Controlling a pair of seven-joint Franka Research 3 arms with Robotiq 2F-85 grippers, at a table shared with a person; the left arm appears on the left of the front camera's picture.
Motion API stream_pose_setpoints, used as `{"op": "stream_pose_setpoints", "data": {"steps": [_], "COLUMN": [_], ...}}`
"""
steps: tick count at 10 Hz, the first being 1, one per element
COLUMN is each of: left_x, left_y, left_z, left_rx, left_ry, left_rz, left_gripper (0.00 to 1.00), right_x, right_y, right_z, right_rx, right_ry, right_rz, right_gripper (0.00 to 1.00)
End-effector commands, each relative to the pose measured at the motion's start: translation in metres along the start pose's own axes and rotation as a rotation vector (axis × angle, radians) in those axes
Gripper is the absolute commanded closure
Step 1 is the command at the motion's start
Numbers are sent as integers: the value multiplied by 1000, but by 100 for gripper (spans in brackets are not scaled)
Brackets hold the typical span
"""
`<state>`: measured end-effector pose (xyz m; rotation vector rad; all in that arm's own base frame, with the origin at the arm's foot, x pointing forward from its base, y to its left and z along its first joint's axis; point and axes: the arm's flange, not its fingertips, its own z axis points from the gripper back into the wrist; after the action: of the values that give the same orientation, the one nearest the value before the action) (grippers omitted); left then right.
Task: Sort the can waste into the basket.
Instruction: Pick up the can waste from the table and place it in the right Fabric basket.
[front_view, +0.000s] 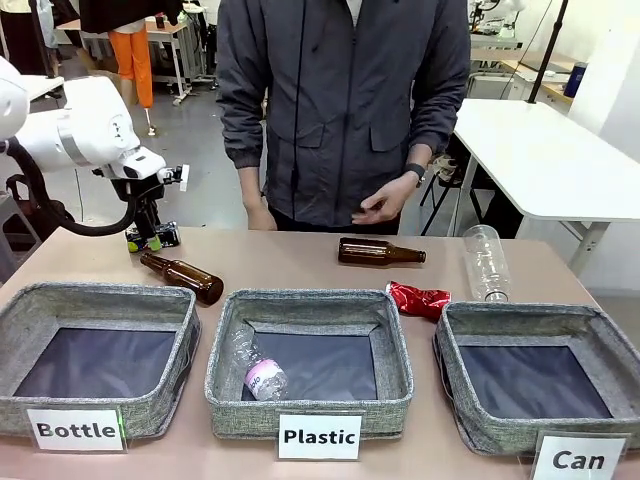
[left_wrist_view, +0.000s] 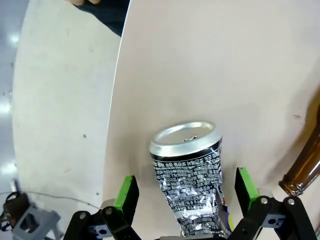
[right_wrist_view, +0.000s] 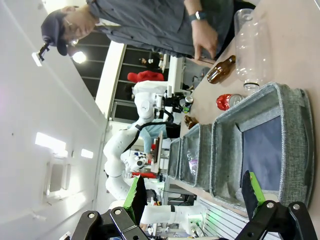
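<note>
- Front view: the Can basket (front_view: 470, 410) sits empty at 5 o'clock, and the red can (front_view: 418, 299) lies just off its far-left corner.
- At 10 o'clock, the left gripper (front_view: 150, 238) points down at the dark can (front_view: 165, 236).
- Left wrist view: the jaws stand apart, straddling the dark can (left_wrist_view: 187, 165). This is judged to be the pre-grasp step; next, close and lift.
- Right wrist view: the right gripper (right_wrist_view: 194, 192) has its jaws apart and holds nothing.

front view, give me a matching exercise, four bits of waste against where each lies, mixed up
1 crushed red can
2 dark can
3 small clear bottle
4 large clear bottle

a inside the Plastic basket
b between the open fingers of the left gripper
c beyond the Can basket, neck toward it
d by the Plastic basket's far right corner

pairs: 1-d, 2-b, 3-a, 4-c
</note>
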<state>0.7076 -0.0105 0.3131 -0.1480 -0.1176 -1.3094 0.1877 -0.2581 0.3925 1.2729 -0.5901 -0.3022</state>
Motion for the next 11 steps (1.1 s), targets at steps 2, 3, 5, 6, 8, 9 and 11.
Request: {"op": "stream_pose_setpoints", "data": {"steps": [2, 3, 5, 6, 8, 9, 11], "left_x": [2, 3, 4, 4, 3, 2, 0], "left_y": [5, 4, -1, -5, -12, -15, -39], "left_z": [8, 9, 13, 16, 24, 29, 66], "left_rx": [-20, -23, -15, -5, 4, 8, 37], "left_ry": [26, 27, 28, 30, 23, 18, -31], "left_rz": [16, 11, 4, 3, -1, 9, 63], "left_gripper": [58, 58, 63, 100, 100, 100, 100], "right_x": [2, 2, 2, 2, 2, 2, 2], "right_y": [2, 2, 2, 2, 2, 2, 2], "right_z": [0, 0, 0, 0, 0, 0, 0], "right_rx": [17, 17, 17, 17, 17, 17, 17], "right_ry": [-16, -16, -16, -16, -16, -16, -16], "right_rz": [27, 27, 27, 27, 27, 27, 27], "right_gripper": [0, 0, 0, 0, 0, 0, 0]}}
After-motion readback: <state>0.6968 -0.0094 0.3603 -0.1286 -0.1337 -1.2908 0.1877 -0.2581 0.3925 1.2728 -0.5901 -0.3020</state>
